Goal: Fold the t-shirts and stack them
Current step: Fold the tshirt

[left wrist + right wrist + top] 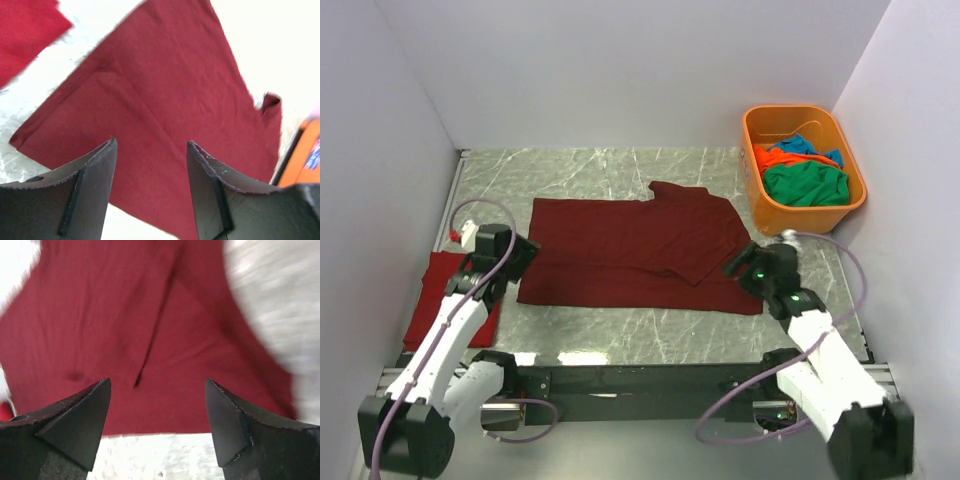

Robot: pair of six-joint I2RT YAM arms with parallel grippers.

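Both spread wide, the left gripper and right gripper hover over the dark maroon t-shirt.

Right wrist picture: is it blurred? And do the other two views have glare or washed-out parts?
Right wrist: yes, the maroon shirt and the table are smeared by motion blur. Left wrist: fairly sharp, but the table at the upper right is washed out to white. Top external: sharp and evenly lit, with small bright reflections on the table near its front edge.
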